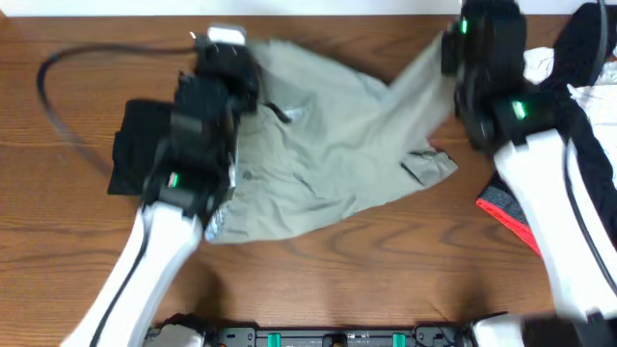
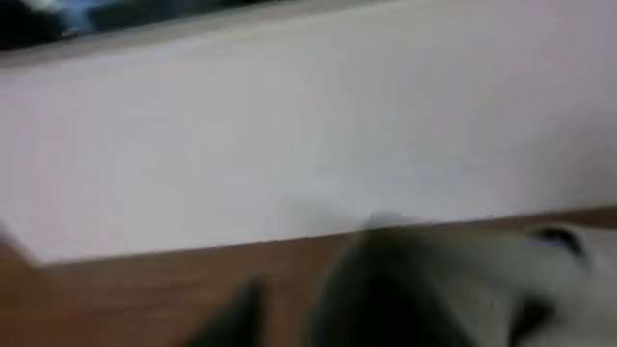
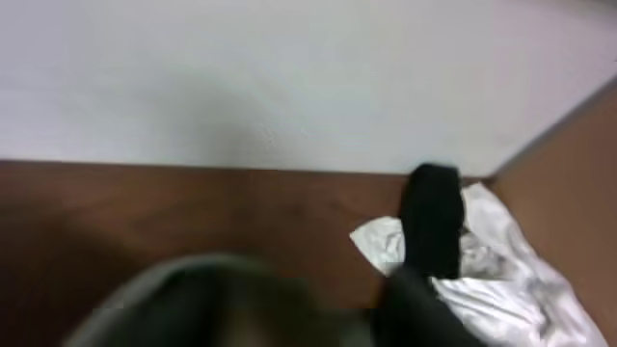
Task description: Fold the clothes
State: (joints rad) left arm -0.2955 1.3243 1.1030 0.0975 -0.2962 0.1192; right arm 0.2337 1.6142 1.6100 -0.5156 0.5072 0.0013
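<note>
Your left gripper (image 1: 228, 60) sits over the far left corner of the pale khaki-green cotton shorts (image 1: 328, 145). The arm's body hides the fingers from overhead and the wrist view is smeared to dark shapes, so you cannot tell whether the jaws hold cloth. Your right gripper (image 1: 455, 53) is at the far right corner of the same shorts, where the fabric draws up to a point toward it. Its fingers are hidden from overhead too and its wrist view is blurred, so grip cannot be told. The shorts lie wrinkled across the middle of the brown wooden table (image 1: 337, 280), between the two arms, with a small flap turned out at the right edge. A folded black garment (image 1: 135, 145) lies beside the left arm; the arm hides whether it touches the shorts. A thin black cable (image 1: 53, 87) loops further left. At the far right a second black garment (image 1: 588, 43) drapes over a crumpled white garment (image 1: 545, 63). A coral-pink garment (image 1: 506, 212) lies nearer you, beside the right arm, apart from the shorts.
</note>
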